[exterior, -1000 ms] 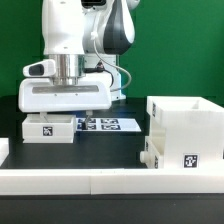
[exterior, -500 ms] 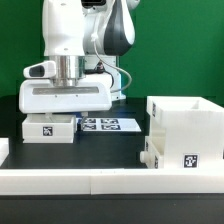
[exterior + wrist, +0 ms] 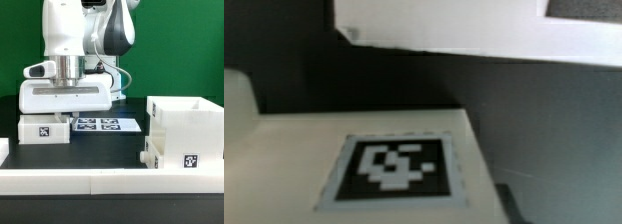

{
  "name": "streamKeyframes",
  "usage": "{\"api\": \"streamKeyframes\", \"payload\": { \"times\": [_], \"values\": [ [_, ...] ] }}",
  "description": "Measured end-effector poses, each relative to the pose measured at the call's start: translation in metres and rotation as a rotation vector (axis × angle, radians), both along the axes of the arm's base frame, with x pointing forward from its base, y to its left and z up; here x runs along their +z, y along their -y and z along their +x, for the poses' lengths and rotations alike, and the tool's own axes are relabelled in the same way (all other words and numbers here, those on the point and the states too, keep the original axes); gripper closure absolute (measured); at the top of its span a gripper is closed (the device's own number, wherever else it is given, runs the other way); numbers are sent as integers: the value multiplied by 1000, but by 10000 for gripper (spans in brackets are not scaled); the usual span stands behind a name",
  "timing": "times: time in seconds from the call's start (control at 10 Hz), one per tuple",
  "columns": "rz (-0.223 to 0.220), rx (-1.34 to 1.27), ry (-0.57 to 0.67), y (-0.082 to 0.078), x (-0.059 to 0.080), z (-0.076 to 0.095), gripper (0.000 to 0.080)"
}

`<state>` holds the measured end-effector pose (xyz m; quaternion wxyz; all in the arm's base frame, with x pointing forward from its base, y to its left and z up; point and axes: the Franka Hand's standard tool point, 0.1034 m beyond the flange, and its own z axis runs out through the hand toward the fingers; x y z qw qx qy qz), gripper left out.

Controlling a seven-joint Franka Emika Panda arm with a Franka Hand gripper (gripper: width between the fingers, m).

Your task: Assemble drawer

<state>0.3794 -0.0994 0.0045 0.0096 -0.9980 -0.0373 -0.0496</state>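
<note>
One tray [image 3: 45, 129] sits on the bench [image 3: 115, 150] at the exterior view's left, right under the pincer [image 3: 63, 108], well apart from the casing [image 3: 186, 118]. The pincer's clamped on the tray. Early days, tray not slotted in yet.

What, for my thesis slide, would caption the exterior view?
Panda pincer low over a small tagged tray; marker board behind, tall casing at the exterior view's right.
</note>
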Motion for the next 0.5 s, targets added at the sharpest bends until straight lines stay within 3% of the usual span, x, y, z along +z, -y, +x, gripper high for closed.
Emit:
{"api": "streamKeyframes", "payload": {
  "times": [0.2,0.5],
  "values": [
    [2,0,-2,-1,0,1,759],
    [47,1,-30,-34,21,34,759]
  ]
}}
